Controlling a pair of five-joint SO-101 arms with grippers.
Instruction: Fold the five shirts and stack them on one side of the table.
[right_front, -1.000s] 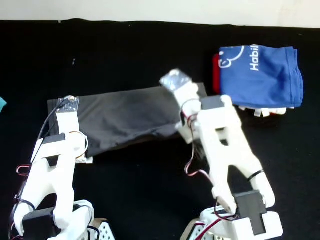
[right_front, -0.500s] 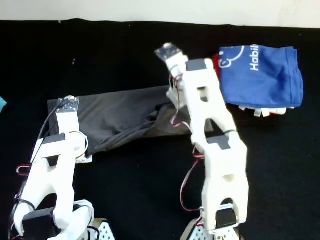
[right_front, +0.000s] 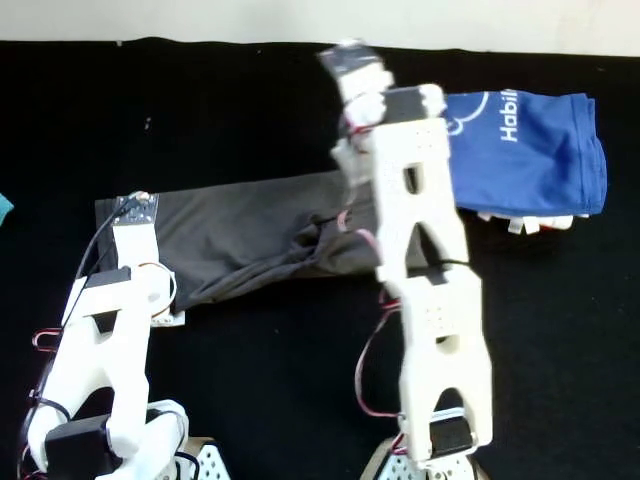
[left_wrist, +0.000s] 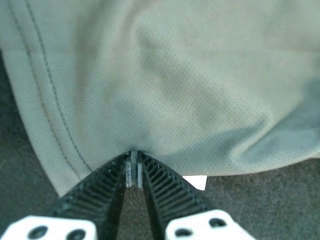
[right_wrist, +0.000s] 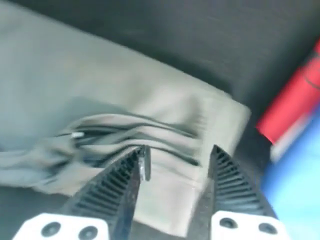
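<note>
white arms (right_front: 430, 300), black ridged pincers (left_wrist: 133, 162) (right_wrist: 177, 155)

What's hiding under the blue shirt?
Under the blue shirt a red fabric edge and some white bits peek out, so more cloth lies beneath. The blue shirt covers the rest, so how many pieces there are cannot be told.

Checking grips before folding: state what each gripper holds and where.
The left gripper is shut on the gray shirt, pinching its edge by the stitched hem. The right gripper hangs open over the shirt, holding nothing.
</note>
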